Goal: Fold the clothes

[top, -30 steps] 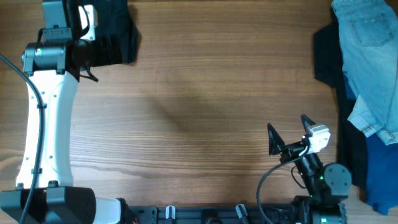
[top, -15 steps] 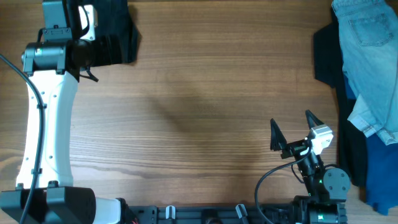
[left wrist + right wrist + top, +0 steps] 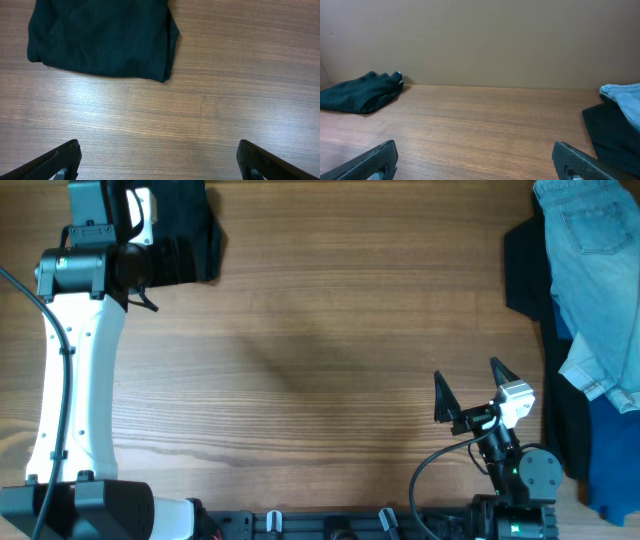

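The black shorts (image 3: 205, 220) lie folded in a compact bundle at the table's far left corner. They also show in the left wrist view (image 3: 100, 40) and, far off, in the right wrist view (image 3: 362, 92). My left gripper (image 3: 160, 155) is open and empty, high above the table near the bundle and not touching it. My right gripper (image 3: 466, 380) is open and empty over bare table near the front right, and its own view (image 3: 480, 155) shows nothing between the fingers.
A pile of clothes lies at the right edge: light blue jeans (image 3: 590, 270) on top, a black garment (image 3: 525, 270) under them, and a bright blue garment (image 3: 610, 450) toward the front. The wooden table (image 3: 330, 350) stretches between the two arms.
My right gripper has shifted slightly toward the back right and then stayed still. The left arm and the shorts have not moved.
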Robot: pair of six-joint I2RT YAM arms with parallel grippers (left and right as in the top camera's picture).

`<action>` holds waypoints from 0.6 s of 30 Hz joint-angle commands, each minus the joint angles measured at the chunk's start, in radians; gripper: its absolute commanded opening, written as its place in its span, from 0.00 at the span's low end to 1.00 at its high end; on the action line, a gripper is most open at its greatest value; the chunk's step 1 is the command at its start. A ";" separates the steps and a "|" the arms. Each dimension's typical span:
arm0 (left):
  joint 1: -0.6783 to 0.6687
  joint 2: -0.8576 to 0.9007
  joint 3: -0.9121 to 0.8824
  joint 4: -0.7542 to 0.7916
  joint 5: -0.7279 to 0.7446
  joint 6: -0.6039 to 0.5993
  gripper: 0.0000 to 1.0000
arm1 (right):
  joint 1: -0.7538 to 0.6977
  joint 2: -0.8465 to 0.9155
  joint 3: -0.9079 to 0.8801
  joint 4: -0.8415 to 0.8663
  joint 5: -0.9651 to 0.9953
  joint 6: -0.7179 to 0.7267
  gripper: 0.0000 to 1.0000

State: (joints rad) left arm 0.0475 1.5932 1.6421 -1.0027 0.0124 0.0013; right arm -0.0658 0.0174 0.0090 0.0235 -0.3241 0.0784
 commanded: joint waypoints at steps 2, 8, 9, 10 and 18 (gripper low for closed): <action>0.004 -0.002 -0.002 0.002 -0.006 -0.010 1.00 | 0.008 -0.008 -0.004 0.005 0.014 0.001 1.00; 0.004 -0.154 -0.003 -0.008 -0.078 -0.006 1.00 | 0.008 -0.008 -0.004 0.005 0.014 0.001 1.00; 0.004 -0.187 -0.008 -0.014 -0.077 -0.006 1.00 | 0.008 -0.008 -0.004 0.005 0.014 0.000 1.00; 0.005 -0.226 -0.021 -0.014 -0.077 -0.006 1.00 | 0.008 -0.008 -0.004 0.006 0.014 0.001 1.00; 0.040 -0.742 -0.726 0.449 0.059 -0.011 1.00 | 0.008 -0.008 -0.004 0.005 0.014 0.001 1.00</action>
State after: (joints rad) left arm 0.0807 0.9913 1.2064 -0.7013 -0.0193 0.0002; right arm -0.0612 0.0170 0.0078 0.0238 -0.3195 0.0784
